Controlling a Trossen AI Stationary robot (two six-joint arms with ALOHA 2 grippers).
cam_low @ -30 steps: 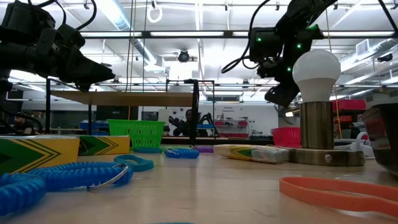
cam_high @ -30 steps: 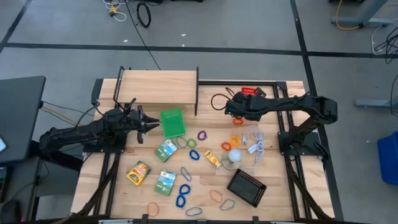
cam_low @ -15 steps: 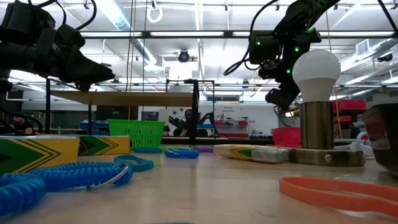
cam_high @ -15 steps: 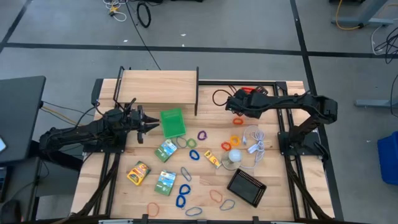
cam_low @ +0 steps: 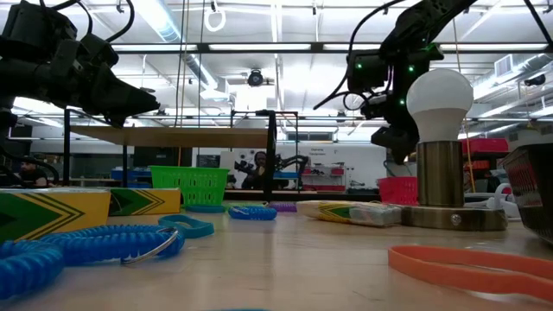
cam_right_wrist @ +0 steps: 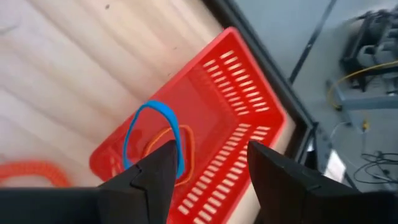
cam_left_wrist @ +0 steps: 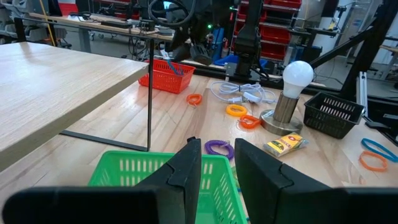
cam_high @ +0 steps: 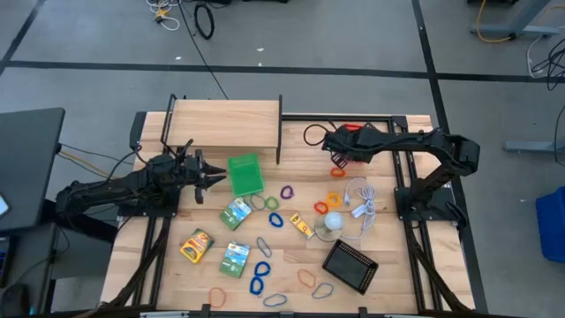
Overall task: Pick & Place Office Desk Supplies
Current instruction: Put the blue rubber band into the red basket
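Blue thin loop (cam_right_wrist: 153, 134) lies in the red mesh basket (cam_right_wrist: 236, 124) at the bench's far right, over an orange loop (cam_right_wrist: 180, 155). Right gripper (cam_right_wrist: 208, 171) hovers above, jaws spread, empty.

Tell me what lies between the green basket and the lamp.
In the high view, between the green basket and the lamp lie a purple loop and a blue loop.

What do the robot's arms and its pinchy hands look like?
Both arms are dark, nearly black, built from slim jointed segments. The left gripper ends in two flat, wedge-shaped black fingers, and the right gripper has the same kind. A black cable loops beside the right arm, and small green lights glow on it in the low view.
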